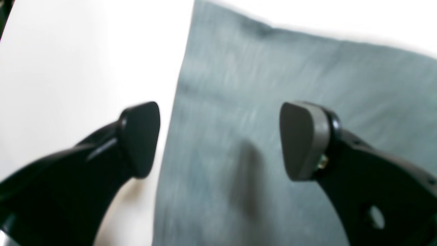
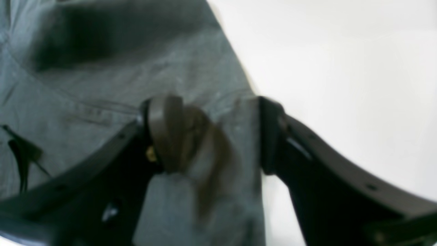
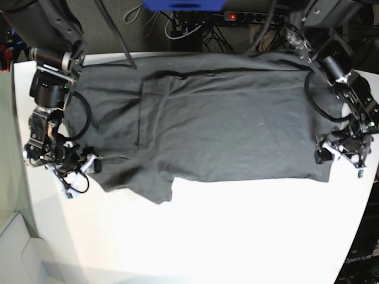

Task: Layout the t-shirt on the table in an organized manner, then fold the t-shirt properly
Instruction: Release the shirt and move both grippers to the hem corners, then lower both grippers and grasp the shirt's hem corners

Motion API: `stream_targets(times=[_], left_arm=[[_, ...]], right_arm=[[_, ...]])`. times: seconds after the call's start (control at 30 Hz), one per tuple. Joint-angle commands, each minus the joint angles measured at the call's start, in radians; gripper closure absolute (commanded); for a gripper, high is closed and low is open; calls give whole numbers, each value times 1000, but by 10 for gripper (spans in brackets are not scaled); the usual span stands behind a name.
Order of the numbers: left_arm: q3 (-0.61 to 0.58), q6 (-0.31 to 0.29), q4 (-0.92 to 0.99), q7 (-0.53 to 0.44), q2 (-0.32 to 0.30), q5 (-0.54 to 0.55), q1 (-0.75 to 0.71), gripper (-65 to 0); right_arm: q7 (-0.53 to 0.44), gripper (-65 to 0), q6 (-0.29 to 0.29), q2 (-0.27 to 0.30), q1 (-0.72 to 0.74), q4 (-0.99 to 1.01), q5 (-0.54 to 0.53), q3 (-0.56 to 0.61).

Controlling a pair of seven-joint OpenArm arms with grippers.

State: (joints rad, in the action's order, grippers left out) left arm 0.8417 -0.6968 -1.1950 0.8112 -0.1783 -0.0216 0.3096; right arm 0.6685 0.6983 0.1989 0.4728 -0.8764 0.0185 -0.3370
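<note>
In the left wrist view, the left gripper (image 1: 220,140) hangs with its jaws wide apart and nothing between them, straddling the side edge of the dark charcoal-grey cloth t-shirt (image 1: 290,68); one pad is over the smooth white tabletop (image 1: 68,68), the other over cloth.

In the right wrist view, the right gripper (image 2: 213,136) brackets the shirt's edge, cloth lying between its jaws; they are closing but not yet pinching it.

In the base view, the shirt lies spread across the far half of the table, mostly flat, one lower corner jutting. It looks light, limp and wrinkle-prone, likely to sag and drag, so the hems and corners at each end seem the best holds.
</note>
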Motion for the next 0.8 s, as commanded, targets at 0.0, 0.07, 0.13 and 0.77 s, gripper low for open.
stream_targets(times=[0.0, 0.07, 0.13, 0.77], left_arm=[[0, -1, 13, -31, -22, 13, 33, -532], [0, -1, 65, -59, -36, 13, 63, -532], [0, -1, 134, -97, -50, 13, 95, -532], [0, 111, 610, -470, -86, -146, 254, -532]], right_arm=[[-10, -242, 0, 9, 27, -13, -12, 2], [-10, -139, 0, 9, 25, -13, -12, 2], [-10, -16, 0, 9, 25, -13, -12, 2], [-10, -10, 0, 10, 27, -13, -12, 2]])
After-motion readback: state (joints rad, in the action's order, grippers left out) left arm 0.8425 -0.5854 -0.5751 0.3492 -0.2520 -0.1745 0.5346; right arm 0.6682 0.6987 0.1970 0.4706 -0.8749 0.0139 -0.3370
